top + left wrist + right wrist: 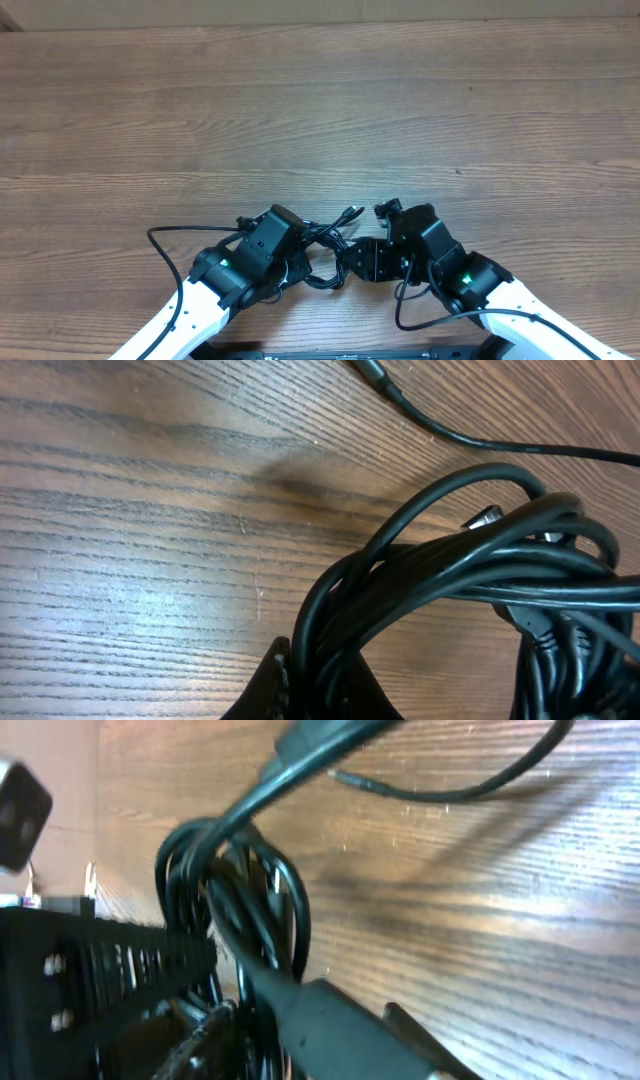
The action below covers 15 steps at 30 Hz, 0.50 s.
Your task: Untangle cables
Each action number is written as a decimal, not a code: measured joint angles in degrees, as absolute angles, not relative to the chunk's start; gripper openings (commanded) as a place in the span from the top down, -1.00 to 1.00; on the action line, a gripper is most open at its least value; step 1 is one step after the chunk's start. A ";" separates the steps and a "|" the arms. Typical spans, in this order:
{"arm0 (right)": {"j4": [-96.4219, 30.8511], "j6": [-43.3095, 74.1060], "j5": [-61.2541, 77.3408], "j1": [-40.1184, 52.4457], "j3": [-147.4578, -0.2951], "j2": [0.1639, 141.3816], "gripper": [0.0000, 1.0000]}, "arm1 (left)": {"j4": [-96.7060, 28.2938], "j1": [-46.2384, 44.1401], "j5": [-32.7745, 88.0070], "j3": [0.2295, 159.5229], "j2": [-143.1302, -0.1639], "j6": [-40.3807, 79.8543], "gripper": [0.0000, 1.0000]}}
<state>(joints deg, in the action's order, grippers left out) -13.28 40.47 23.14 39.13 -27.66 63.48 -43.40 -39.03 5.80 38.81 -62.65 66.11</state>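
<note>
Left end effector clamped on tangled black cables; right end effector unclear

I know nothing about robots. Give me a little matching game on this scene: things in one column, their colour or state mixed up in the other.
Things:
1. cables
2. table
3. left hand
4. loose plug end

Descriptions:
A. brown wood grain
B. shut on the bundle
C. black, tangled in loops
D. pokes out of the tangle

Pairs: 1-C, 2-A, 3-B, 4-D
</note>
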 measured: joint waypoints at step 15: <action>-4.60 38.74 24.23 38.92 -27.66 64.99 0.92 | -38.76 -39.00 7.73 38.65 -62.65 61.87 0.92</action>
<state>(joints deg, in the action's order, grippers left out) -4.60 38.74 24.23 38.92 -27.66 64.99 -38.76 -39.00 7.73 38.65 -62.65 61.87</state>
